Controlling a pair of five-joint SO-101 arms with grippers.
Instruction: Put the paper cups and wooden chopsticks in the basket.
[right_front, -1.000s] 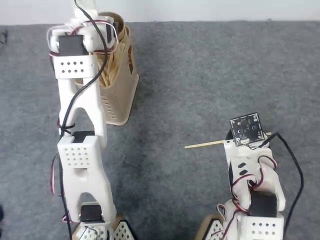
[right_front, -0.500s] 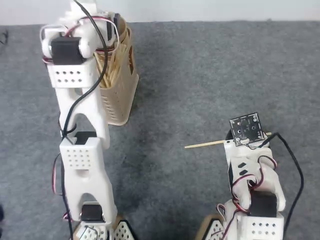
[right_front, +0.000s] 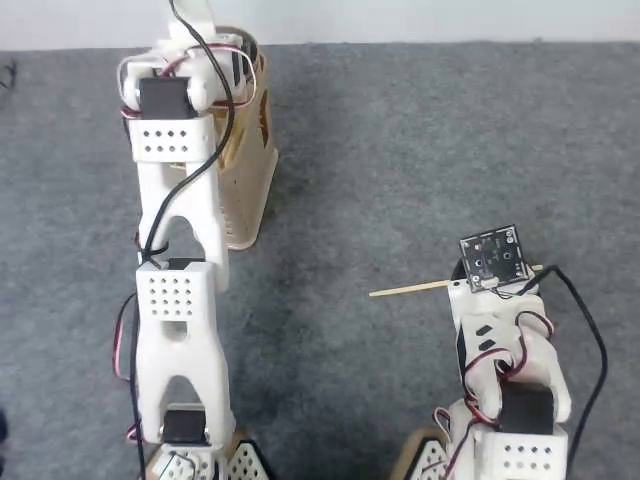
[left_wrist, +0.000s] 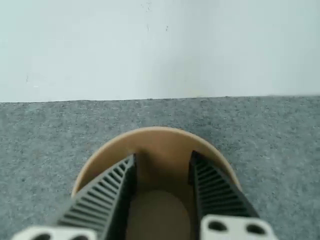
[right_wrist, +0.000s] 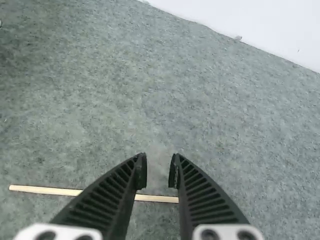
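Since the earlier frames the left arm (right_front: 176, 200) has swung rightward in the high view and stands over the basket (right_front: 252, 190) at the far edge of the counter (right_front: 420, 140). Noted: the left hand (left_wrist: 162, 158) is partly open and pinches nothing, with a paper cup (left_wrist: 160, 142) open-mouthed directly behind its fingers. Unmoved, the right hand (right_wrist: 157, 167) shows a narrow gap, holds nothing, and sits over one wooden chopstick (right_wrist: 45, 190) lying flat on the counter, well apart from the basket.
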